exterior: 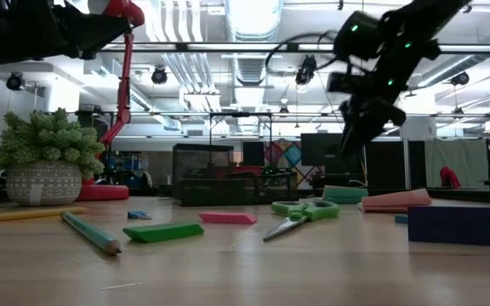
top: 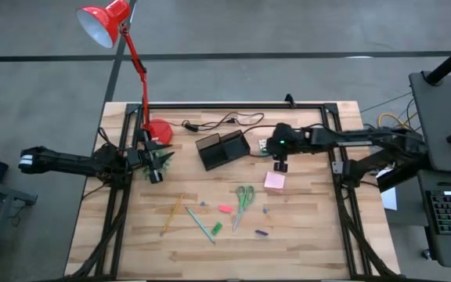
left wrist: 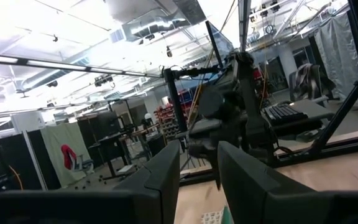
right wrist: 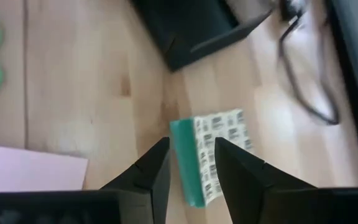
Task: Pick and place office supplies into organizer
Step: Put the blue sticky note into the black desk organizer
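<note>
The black organizer (top: 223,149) stands mid-table at the back. Just right of it sits the white green-dotted cube (top: 264,146), which in the right wrist view (right wrist: 211,158) shows on the wood beyond my right gripper's fingers. My right gripper (top: 280,164) hangs partly open, tilted down and well above the table (exterior: 353,140), between the cube and the pink sticky-note pad (top: 274,182). Green-handled scissors (top: 243,200), a yellow pencil (top: 172,213), a green pen (top: 200,225) and small red (top: 225,209), green (top: 217,228) and purple (top: 261,233) pieces lie flat nearer the front. My left gripper (top: 156,174) waits partly open at the left.
A red lamp's round base (top: 160,130) sits left of the organizer and a black cable (top: 218,121) behind it. A small potted plant (top: 163,159) stands right by my left gripper. The black frame rails (top: 343,196) run along the table's sides.
</note>
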Available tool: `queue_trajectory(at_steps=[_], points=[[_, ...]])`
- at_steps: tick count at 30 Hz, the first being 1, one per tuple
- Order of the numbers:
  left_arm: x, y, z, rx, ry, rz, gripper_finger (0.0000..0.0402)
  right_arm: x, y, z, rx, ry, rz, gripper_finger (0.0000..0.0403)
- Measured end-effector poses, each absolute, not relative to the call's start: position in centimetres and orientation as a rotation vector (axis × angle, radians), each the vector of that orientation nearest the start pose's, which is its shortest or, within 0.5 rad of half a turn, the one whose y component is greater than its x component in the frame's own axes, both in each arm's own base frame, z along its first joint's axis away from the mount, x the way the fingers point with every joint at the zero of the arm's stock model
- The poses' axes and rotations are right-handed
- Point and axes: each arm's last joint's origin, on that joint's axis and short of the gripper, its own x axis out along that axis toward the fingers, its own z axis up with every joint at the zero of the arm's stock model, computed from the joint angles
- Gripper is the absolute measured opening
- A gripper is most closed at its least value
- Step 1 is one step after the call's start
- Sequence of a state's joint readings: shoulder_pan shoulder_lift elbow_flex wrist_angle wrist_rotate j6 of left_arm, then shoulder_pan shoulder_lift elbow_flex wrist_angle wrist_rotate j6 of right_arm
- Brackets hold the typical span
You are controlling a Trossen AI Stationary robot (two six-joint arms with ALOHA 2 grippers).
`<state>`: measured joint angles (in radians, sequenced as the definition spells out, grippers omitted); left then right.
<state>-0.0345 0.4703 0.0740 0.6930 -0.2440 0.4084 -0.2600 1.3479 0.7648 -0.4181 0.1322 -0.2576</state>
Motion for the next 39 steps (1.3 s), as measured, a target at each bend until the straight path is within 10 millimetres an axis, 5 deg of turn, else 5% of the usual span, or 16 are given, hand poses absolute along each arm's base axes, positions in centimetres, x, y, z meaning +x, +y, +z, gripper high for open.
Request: queue_trajectory(at_steps=[13,39], points=[[12.6,0.3,21.1,0.364,-0.241,0.264,0.0096,26.6,-8.0,16.3,-0.289,1.246,-0.346,0.0112],[12.6,0.3,20.7,0.466,-0.219,0.275,0.0096,27.3,-6.0,16.1,-0.363,1.234,-0.270,0.0124]])
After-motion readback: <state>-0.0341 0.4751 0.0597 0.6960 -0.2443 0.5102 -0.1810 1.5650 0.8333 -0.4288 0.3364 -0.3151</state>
